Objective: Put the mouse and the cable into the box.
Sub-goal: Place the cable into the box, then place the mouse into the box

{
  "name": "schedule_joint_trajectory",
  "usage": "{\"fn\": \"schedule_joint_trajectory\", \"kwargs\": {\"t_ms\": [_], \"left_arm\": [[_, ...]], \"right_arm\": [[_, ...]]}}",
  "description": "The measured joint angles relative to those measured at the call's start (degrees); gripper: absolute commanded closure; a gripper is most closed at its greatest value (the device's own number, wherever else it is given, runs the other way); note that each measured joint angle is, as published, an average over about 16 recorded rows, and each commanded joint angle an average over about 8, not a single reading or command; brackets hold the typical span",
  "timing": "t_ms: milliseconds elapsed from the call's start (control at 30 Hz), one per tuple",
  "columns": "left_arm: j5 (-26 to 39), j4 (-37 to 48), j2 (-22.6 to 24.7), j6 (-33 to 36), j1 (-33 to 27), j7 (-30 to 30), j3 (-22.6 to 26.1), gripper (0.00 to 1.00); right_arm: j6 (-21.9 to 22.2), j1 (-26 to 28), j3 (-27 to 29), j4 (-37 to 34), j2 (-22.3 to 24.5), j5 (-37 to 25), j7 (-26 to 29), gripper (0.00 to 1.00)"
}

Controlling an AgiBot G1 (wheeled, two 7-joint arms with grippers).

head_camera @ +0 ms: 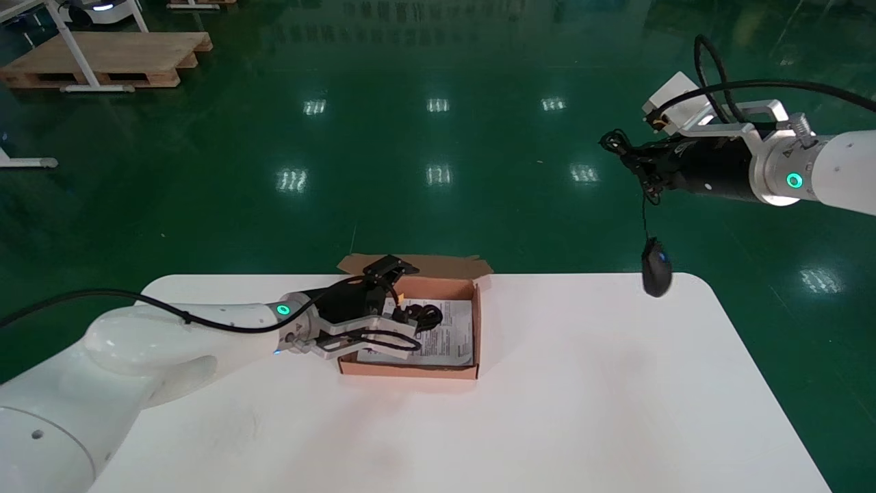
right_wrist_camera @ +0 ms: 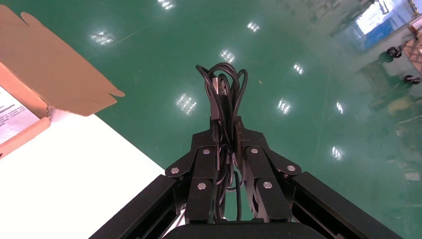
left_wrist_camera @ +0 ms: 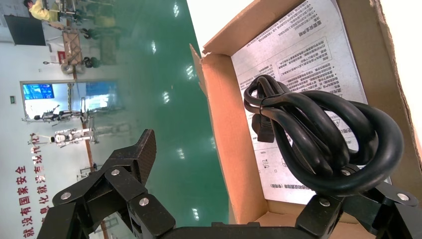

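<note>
An open cardboard box sits on the white table, a printed leaflet lining its bottom. The coiled black cable lies inside on the leaflet. My left gripper is open above the box's left end, the cable coil ahead of and below its fingers. High at the right, my right gripper is shut on the mouse's bundled cord. The black mouse dangles from it over the table's far right corner.
The box's back flap stands open beyond the table's far edge; that flap also shows in the right wrist view. Green floor surrounds the table. A wooden pallet and a white frame stand far back left.
</note>
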Motion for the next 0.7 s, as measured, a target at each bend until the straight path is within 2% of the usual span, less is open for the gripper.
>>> {"fn": "schedule_joint_trajectory", "kwargs": {"t_ms": [700], "left_arm": [[1.23,2.28,-1.12,-10.48,0.25,-3.99,1.34,0.0]], "right_arm": [[0.0,-0.01,0.0,0.0,0.0,0.01,0.0,1.0]]}}
